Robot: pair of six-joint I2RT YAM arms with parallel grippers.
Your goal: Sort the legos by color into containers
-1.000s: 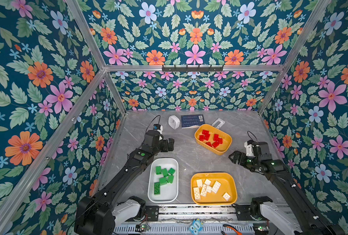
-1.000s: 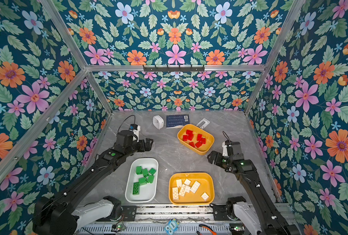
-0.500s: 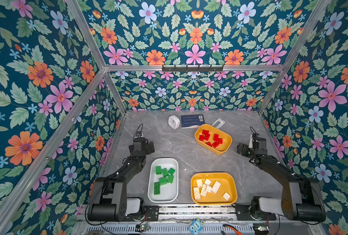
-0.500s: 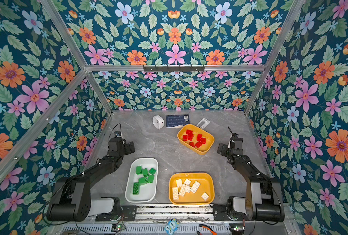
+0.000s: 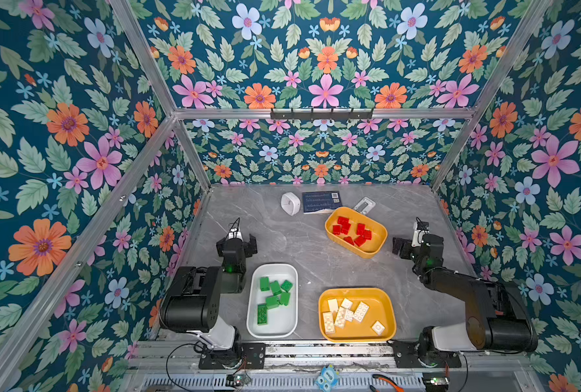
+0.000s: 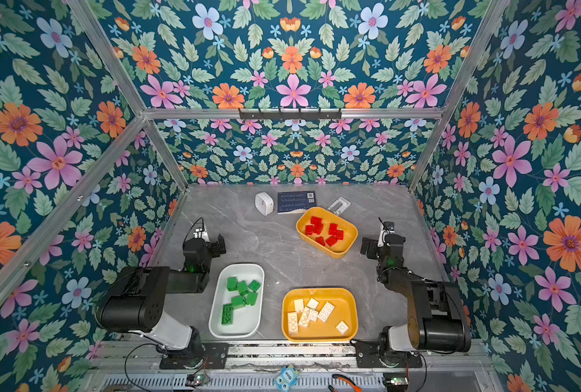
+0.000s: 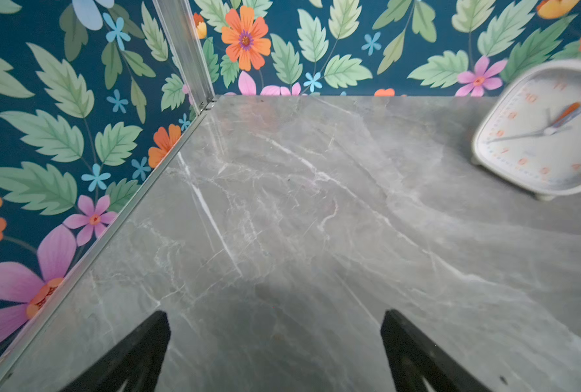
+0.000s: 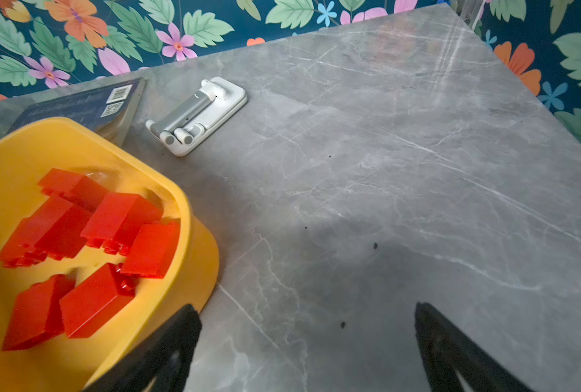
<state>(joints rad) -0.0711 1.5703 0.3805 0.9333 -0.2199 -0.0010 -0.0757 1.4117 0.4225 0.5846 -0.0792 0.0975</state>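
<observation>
Three colours, each kept apart: green legos (image 5: 275, 295) in the white tub (image 5: 280, 324) and cream legos (image 5: 343, 312) in the near yellow tub (image 5: 379, 307) at the front edge of the desk (image 5: 316, 258), red legos (image 5: 350, 230) in the far yellow tub (image 5: 379, 237). The left gripper (image 5: 237, 243) and right gripper (image 5: 407, 245) gape empty by the side edges — nothing left to fetch, I judge.

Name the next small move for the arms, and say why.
Probably none beyond parking the arms: green legos lie in the white tub, red legos in the far yellow tub, cream legos in the near yellow tub, no brick shows loose on the table, and left pincer and right pincer are open, empty.
</observation>
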